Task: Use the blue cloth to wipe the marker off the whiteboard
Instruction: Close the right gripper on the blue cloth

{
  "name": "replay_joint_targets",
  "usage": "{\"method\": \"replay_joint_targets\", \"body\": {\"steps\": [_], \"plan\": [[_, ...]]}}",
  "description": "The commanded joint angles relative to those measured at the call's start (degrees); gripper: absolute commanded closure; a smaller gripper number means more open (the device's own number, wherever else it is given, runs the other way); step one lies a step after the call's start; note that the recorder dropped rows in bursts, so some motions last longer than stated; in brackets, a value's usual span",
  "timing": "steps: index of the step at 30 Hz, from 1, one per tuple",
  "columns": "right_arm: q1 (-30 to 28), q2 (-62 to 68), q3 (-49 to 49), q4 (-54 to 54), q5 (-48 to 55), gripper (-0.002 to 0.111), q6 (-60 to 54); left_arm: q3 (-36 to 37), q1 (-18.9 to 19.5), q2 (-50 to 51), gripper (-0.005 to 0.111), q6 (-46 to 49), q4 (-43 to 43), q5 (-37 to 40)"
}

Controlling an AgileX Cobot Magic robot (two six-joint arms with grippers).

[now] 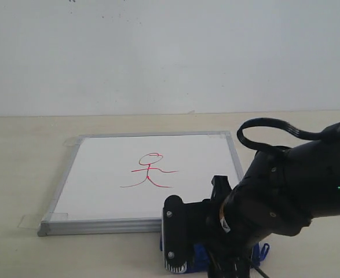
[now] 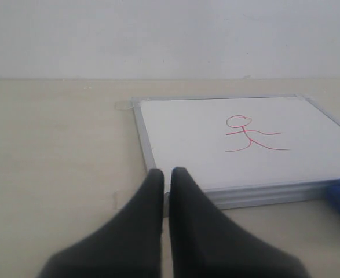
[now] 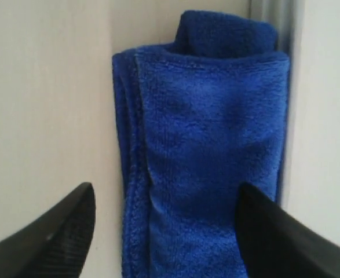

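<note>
Blue cloth (image 1: 200, 256) mostly hidden behind right arm (image 1: 285, 191) in ext. view, cropped in both wrist views.

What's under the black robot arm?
The blue cloth lies on the table beneath the right end effector, beside the whiteboard. In the exterior view the arm covers most of it.

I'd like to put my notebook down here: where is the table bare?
Bare table lies left of the whiteboard and behind it, toward the wall. Crowded: the board's near right corner, where the right gripper hangs open over the blue cloth.
</note>
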Motion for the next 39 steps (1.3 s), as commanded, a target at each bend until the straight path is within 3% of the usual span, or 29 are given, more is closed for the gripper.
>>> {"method": "replay_joint_targets", "body": {"steps": [1,32,35,39], "plan": [[0.0,1.9,-0.2,-0.5,-2.3,0.043,0.9,0.2,0.1,-0.2,0.103,0.3,0.0,-0.2],[-2.2,5.7,-0.2,-6.3,-6.9,0.044,3.1,0.2,0.1,-0.2,0.103,0.3,0.0,-0.2],[-2.2,5.7,-0.2,-6.3,-6.9,0.057,5.9,0.2,0.1,-0.2,0.103,0.3,0.0,-0.2],[-2.2,5.7,-0.2,-6.3,-6.9,0.096,6.8,0.2,0.1,-0.2,0.103,0.3,0.0,-0.2]]}}
